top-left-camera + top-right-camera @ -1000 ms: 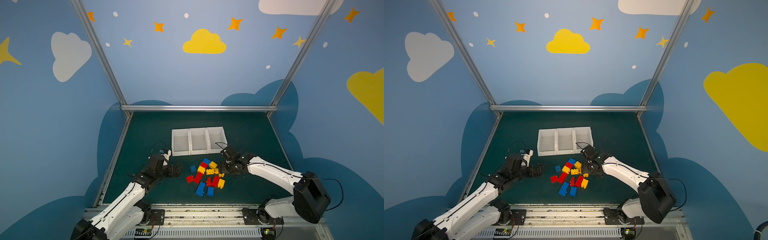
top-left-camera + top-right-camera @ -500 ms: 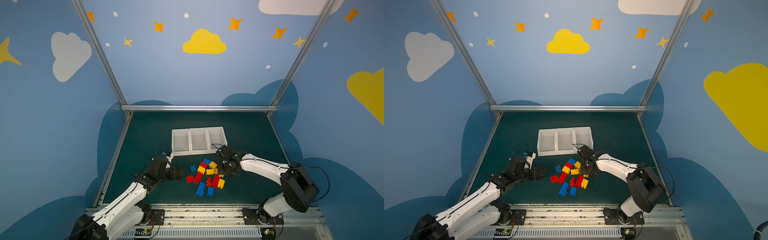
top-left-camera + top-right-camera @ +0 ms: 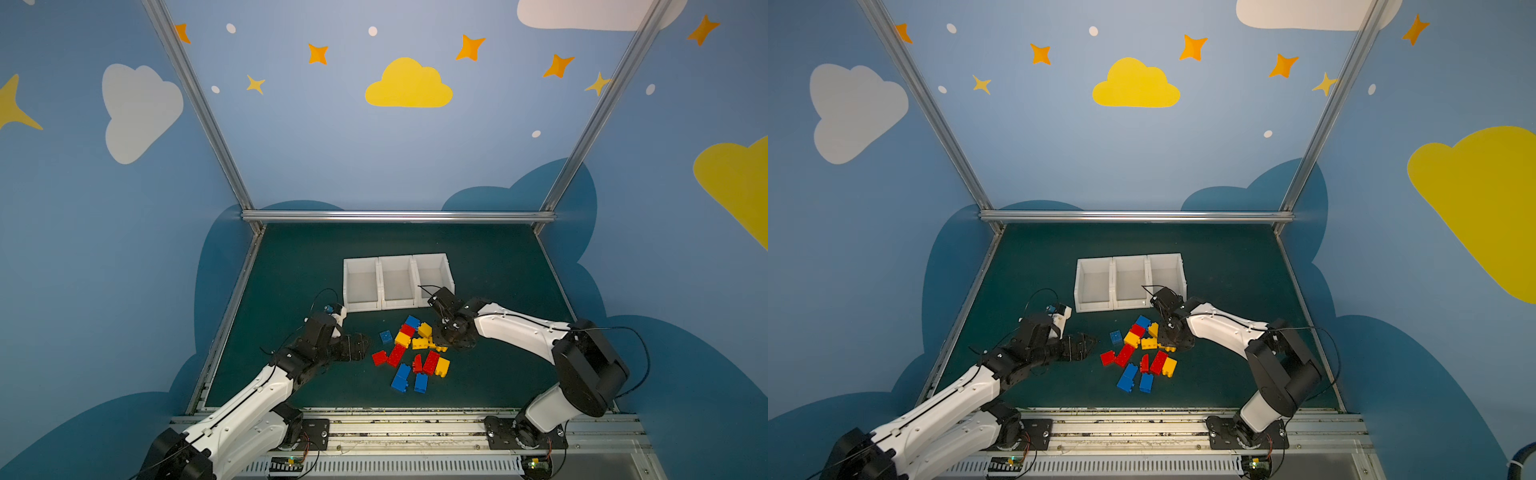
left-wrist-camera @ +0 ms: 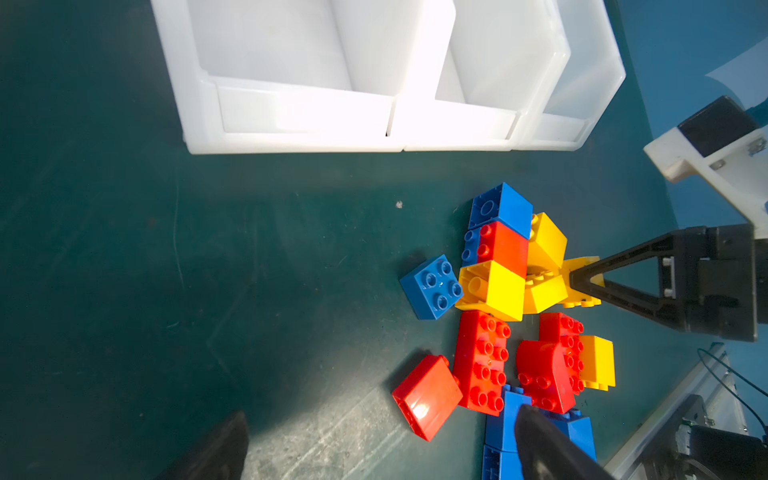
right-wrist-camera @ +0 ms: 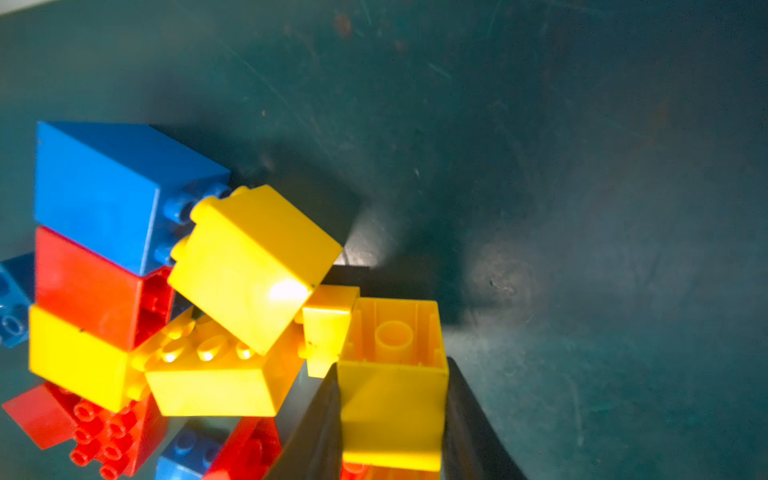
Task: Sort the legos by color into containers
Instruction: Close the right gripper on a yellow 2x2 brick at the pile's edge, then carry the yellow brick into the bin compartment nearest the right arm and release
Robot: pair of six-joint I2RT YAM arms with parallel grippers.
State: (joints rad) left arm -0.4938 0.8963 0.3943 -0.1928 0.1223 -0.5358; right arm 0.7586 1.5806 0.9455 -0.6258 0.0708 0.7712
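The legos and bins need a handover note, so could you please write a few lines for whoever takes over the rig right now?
Left tool: open, empty, beside the legos.
Right tool: closed on a yellow brick at the cluster's edge.
Things: red, yellow and blue bricks clustered on the mat in front of the three white bins.
Done: nothing sorted; no brick shows in any bin.
Left: carry every brick to a bin, one colour each, starting with the held yellow one.
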